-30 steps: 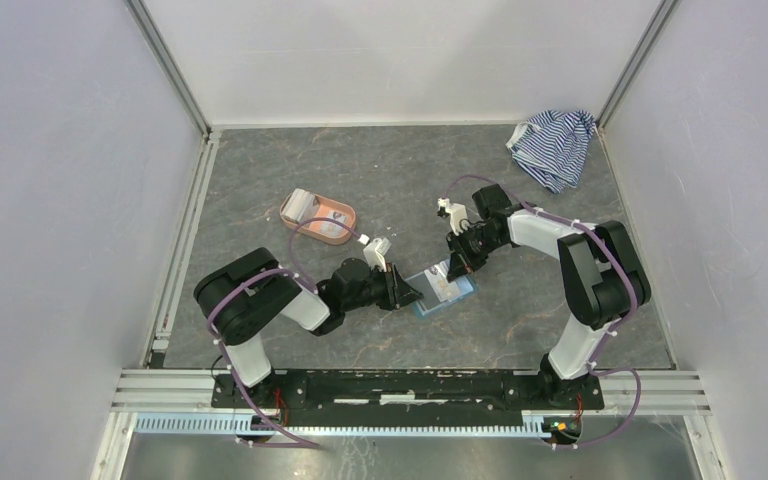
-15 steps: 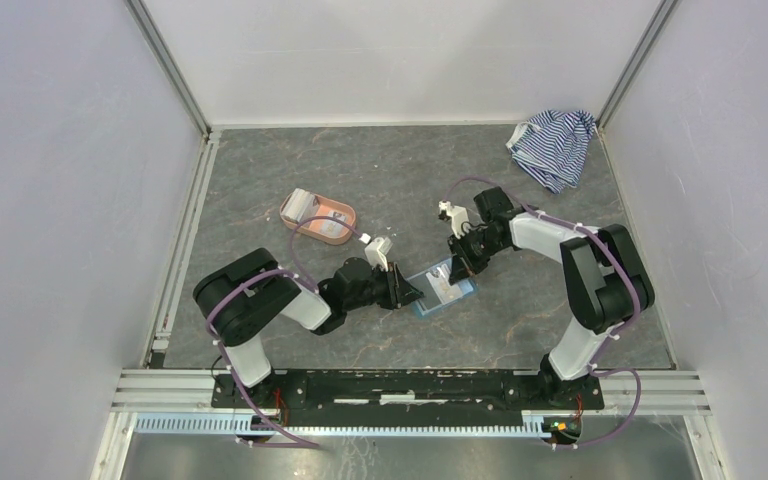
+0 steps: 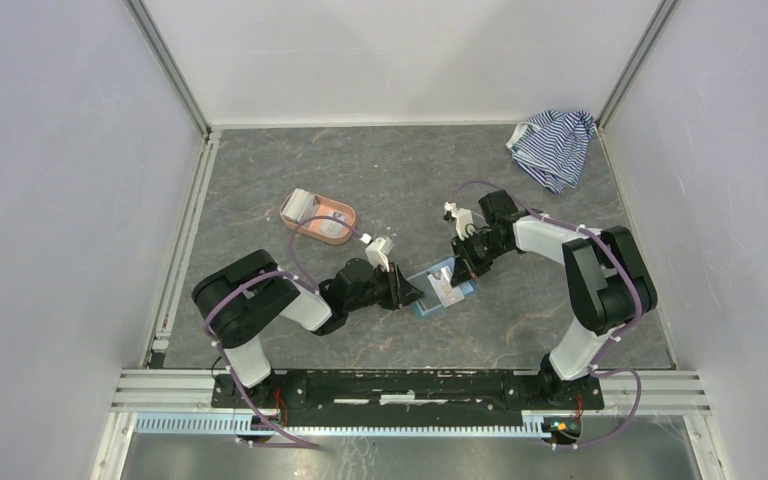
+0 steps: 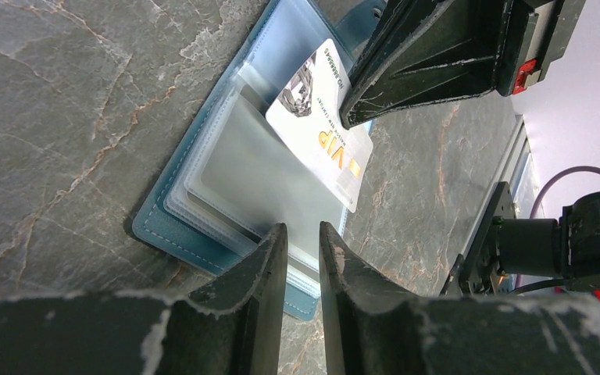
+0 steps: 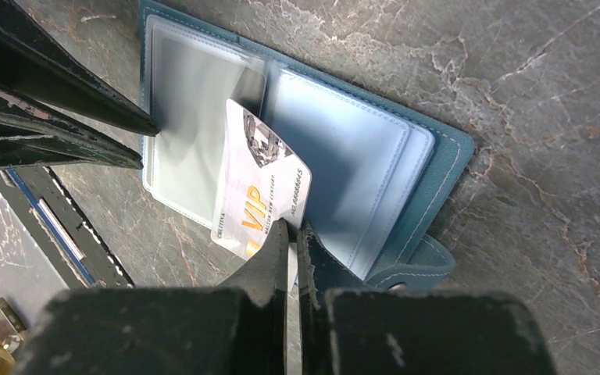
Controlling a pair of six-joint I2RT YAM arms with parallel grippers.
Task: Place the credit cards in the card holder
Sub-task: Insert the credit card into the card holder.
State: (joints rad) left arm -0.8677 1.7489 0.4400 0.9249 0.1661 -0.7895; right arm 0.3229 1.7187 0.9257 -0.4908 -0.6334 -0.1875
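Grey marbled tabletop [image 3: 380, 170] carries the teal card holder [image 5: 351, 148], which lies spread flat with its inside up. It sits about midway between the left and right edges and closer to the near edge than the far one. The two arms meet over it from opposite sides.

The left gripper [image 4: 302, 234] reaches in from the left. Its fingers stand a narrow gap apart at the outer edge of the clear sleeves [image 5: 187, 117]. Whether they nip that plastic or only press beside it, I cannot tell.

The right gripper [image 5: 291, 234] comes from the right, pressed together on the trailing long edge of a white credit card [image 5: 262, 187] printed "VIP".

The card's long axis runs along the fold of the holder. Its leading edge looks uncovered in the left wrist view, so it seems to be on top of a sleeve beside the fold. The card sits skewed to the sleeve's edges rather than square with them.

The right arm is the one placed to feed it. The push probably needs to go across the card's length after a small twist to line it up, with the left gripper steadying the sleeves.
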